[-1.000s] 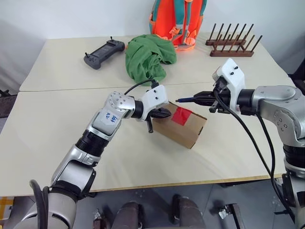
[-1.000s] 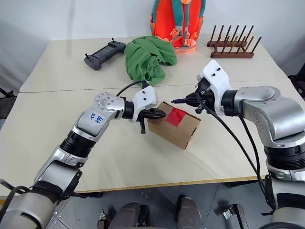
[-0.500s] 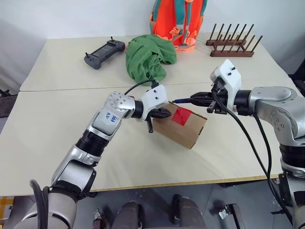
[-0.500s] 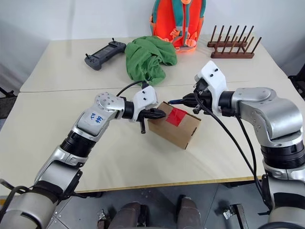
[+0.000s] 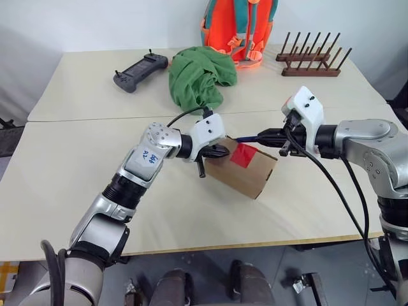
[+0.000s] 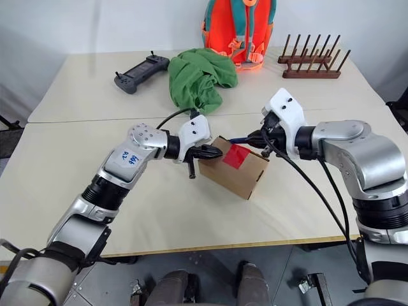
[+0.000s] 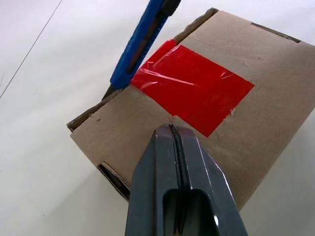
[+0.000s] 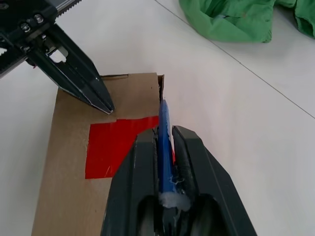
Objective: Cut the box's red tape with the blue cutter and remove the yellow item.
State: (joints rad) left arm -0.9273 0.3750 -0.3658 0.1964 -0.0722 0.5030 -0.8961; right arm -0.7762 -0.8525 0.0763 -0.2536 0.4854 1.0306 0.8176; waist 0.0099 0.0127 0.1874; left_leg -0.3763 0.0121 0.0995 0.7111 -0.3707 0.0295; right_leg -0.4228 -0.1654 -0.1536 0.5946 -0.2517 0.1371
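The left gripper (image 7: 173, 129), fingers pressed together with nothing between them, rests its tips on top of the box (image 5: 245, 169) at the tape's 7 o'clock edge. The right gripper (image 8: 165, 140) is clamped narrowly on the blue cutter (image 7: 140, 44), whose tip meets the box edge at the 10 o'clock corner of the red tape (image 7: 192, 88). The blade itself is too small to make out.

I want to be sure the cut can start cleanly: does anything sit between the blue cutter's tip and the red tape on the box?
Nothing visible does. The blue cutter, clamped in the right gripper, has its tip at the box edge, right beside the red tape. The shut left gripper presses the carton top near the tape's side edge, clear of the blade's path.
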